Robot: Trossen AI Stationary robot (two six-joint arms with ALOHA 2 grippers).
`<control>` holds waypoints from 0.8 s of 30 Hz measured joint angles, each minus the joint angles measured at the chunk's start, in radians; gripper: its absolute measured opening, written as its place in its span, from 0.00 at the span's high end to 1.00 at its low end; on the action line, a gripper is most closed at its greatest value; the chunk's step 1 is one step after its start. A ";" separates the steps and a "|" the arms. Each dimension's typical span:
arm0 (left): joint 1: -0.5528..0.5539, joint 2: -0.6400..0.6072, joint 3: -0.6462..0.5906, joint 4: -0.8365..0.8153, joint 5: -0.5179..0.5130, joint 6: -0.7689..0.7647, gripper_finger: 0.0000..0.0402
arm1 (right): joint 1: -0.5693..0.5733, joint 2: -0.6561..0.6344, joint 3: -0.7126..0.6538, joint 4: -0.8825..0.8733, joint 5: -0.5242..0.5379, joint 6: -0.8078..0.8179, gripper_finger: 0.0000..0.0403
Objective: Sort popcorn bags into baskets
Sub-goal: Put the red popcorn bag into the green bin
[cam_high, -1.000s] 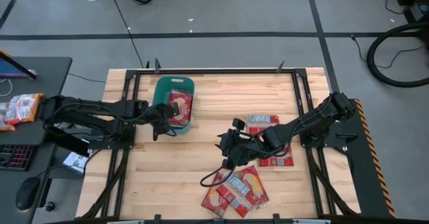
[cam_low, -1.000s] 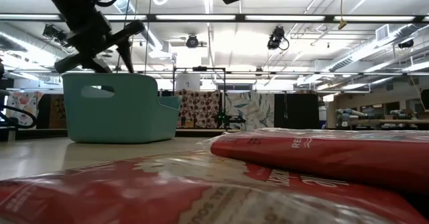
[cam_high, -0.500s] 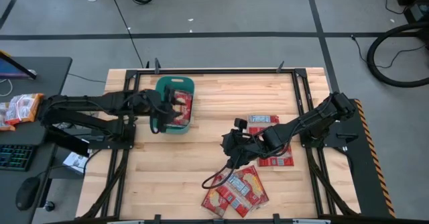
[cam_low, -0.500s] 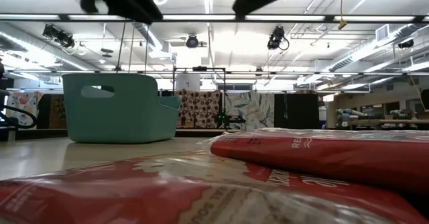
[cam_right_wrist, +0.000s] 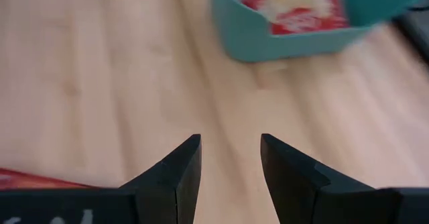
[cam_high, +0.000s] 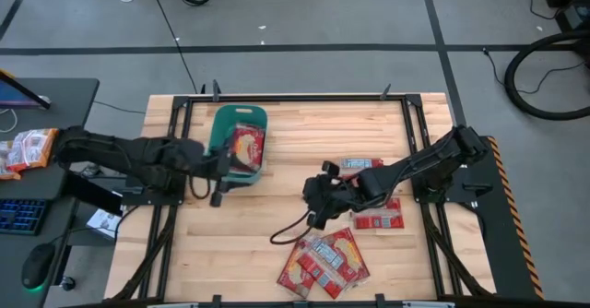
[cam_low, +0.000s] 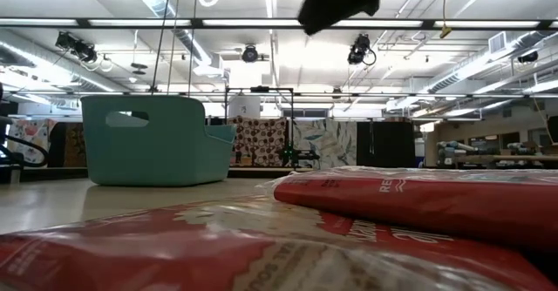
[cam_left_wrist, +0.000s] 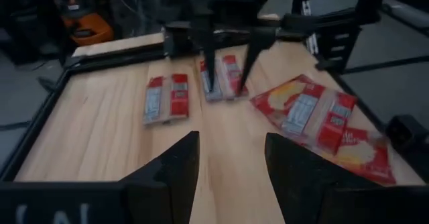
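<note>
We see the left tool [cam_high: 218, 173] with its two fingers [cam_left_wrist: 171, 177] parted and nothing between them; it hangs above the desk [cam_high: 249, 243] just off the bin's near-left corner, at about 9 o'clock from the desk's middle. The right tool [cam_high: 313, 197] is also spread apart and empty, its fingers [cam_right_wrist: 175, 170] over bare wood near the desk's centre, touching nothing we can make out. The teal bin [cam_high: 221, 133] sits at about 11 o'clock on the desk, its long axis running from 12 to 6, and one red popcorn bag [cam_high: 247, 147] lies flat inside it along the same line. Just past the right tool, toward 3 o'clock, two more bags [cam_high: 378, 218] lie flat on the wood, partly hidden under the arm, with their long sides running 9 to 3. At about 5 o'clock a fanned heap of bags [cam_high: 324, 260] overlaps near the desk's front edge, each one tilted on a diagonal. The left arm [cam_high: 120, 156] reaches in high from 9 o'clock, stretched nearly straight toward 3. The right arm [cam_high: 424, 165] comes in from 3 o'clock, angled down toward 8, its wrist bent over the middle of the desk. From table height we see the bin [cam_low: 153, 138] standing upright, slot handle facing us, and bags [cam_low: 418, 199] lying flat in the foreground.
</note>
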State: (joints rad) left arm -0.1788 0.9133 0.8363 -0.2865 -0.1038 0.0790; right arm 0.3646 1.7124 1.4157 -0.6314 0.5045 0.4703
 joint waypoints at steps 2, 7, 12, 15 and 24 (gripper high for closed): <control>-0.054 -0.019 -0.024 0.003 -0.070 -0.036 0.57 | 0.014 0.026 0.001 0.042 -0.032 0.000 0.60; -0.168 -0.023 -0.079 0.011 -0.103 -0.092 0.57 | 0.033 0.140 0.056 0.050 -0.177 -0.032 0.60; -0.233 0.032 -0.125 0.053 -0.105 -0.121 0.57 | 0.057 0.200 0.129 0.036 -0.195 -0.047 0.60; -0.268 0.096 -0.134 0.073 -0.104 -0.121 0.57 | 0.093 0.212 0.135 0.033 -0.184 -0.033 0.60; -0.337 0.312 -0.139 0.212 -0.096 -0.127 0.57 | 0.244 0.233 0.150 -0.057 -0.125 0.265 0.60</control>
State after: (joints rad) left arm -0.5162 1.2253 0.6972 -0.0742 -0.1997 -0.0483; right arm 0.6083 1.9456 1.5659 -0.6882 0.3799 0.7355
